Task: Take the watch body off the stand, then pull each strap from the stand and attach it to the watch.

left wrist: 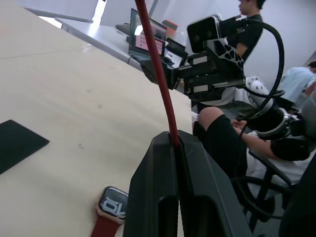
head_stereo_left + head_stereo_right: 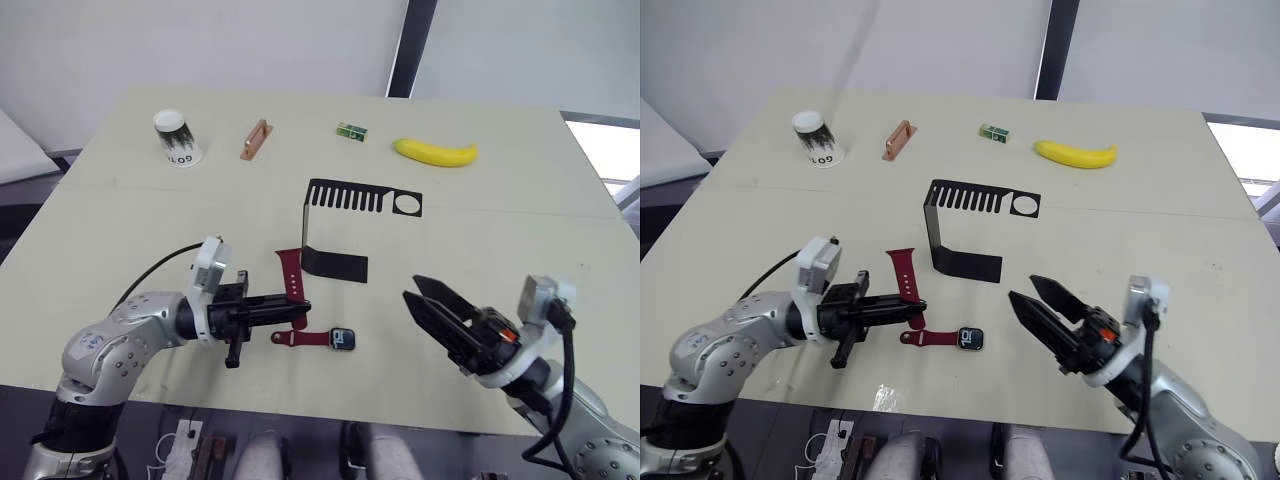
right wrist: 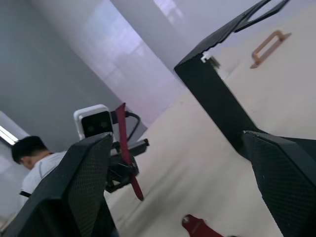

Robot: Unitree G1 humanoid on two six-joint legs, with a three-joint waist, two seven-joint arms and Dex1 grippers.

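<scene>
Watch body [image 2: 343, 338] lies low centre on my table [image 2: 520, 230], one dark-red strap [image 2: 300, 338] already joined to its left side. Beside it, lower left, my left gripper [image 2: 298, 312] pinches the second strap [image 2: 290, 276]. Lower right, my right gripper [image 2: 418, 296] hovers, fingers spread, empty. Behind, mid-frame, stands the black stand [image 2: 345, 225].

The stand [image 2: 335, 232] sits mid-tabletop [image 2: 520, 240]; the watch body [image 2: 343, 339] lies before it, the banana [image 2: 436, 152] behind right.
</scene>
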